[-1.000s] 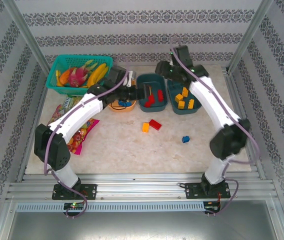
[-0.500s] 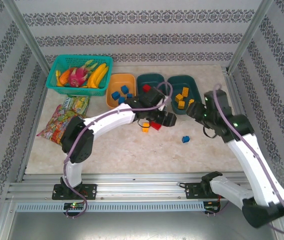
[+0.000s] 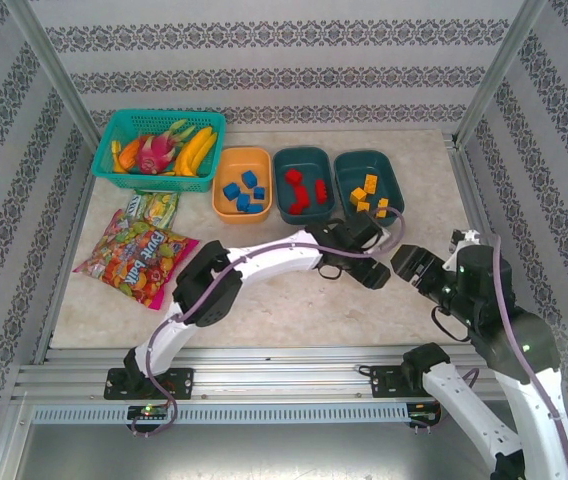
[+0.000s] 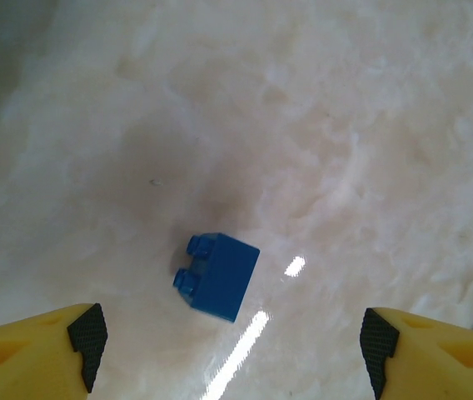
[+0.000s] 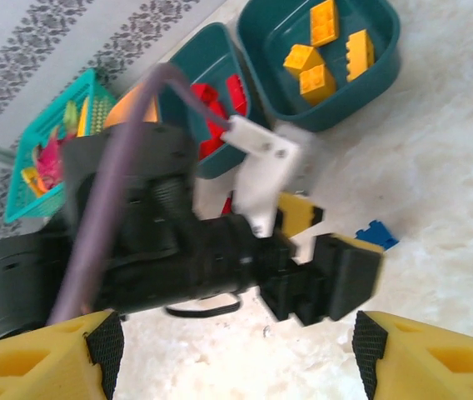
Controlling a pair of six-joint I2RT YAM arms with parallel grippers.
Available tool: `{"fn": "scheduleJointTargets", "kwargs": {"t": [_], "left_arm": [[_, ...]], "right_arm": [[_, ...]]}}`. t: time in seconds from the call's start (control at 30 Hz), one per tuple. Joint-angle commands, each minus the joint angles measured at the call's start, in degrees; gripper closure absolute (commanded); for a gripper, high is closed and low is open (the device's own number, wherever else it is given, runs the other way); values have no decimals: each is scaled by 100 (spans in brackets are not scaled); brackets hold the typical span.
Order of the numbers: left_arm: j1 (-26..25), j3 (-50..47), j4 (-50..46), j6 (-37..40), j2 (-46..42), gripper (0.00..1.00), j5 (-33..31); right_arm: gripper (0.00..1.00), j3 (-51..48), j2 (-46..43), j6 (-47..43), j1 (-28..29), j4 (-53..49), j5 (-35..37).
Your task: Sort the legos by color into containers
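A blue lego [image 4: 217,275] lies on its side on the pale table, just ahead of my open left gripper [image 4: 232,354] and between its fingers' lines, untouched. From above, the left gripper [image 3: 372,268] covers that brick. My right gripper [image 3: 412,263] hovers close to the right of it, open and empty [image 5: 236,354], facing the left wrist [image 5: 178,250] with the blue lego [image 5: 376,234] beyond. At the back stand the orange container [image 3: 226,205] with blue legos, the middle teal container [image 3: 282,195] with red ones, and the right teal container [image 3: 396,185] with yellow-orange ones.
A teal mesh basket [image 3: 114,175] of toy fruit sits at the back left. Snack bags [image 3: 132,255] lie in front of it. The left arm [image 3: 264,262] stretches across the middle of the table. Metal frame posts and rails bound the table.
The left arm swung from the bins forward and right, over the loose blue brick. The right arm pulled back from the bins to the front right.
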Motion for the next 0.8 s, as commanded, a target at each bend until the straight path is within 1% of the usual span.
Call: {"fn": "scheduleJointTargets", "kwargs": {"t": [0.0,0.13,0.27,0.43,0.5,0.57,0.6,0.73,0.77], "left_arm": [[-165,347,-283,411,287,18,-432],[-246,521,-346,356,575,21,-468],[-306,728,-454,253,822,28,-529],[-337,1087,-674,194,1122,46,-621],[-345,1157,-722,185,1171,55,-650],[-354,1188,-774,170,1163,61,-725],[-355,1201,-801,169,1155,64,-758],[-350,1275,-870,140,1008,67,-903],[-345,1283,-874,111,924,69,-956]], "right_arm": [[25,6,-97,129,-63,-456,-279],[24,36,-254,167,-64,-742,-148],[24,60,-217,162,-64,-786,-184],[24,3,-286,182,-64,-805,-205],[24,-6,-294,183,-60,-806,-203],[24,3,-298,175,-64,-814,-198],[24,11,-306,167,-64,-824,-190],[24,4,-309,134,-64,-791,-213],[24,12,-295,125,-64,-765,-233]]}}
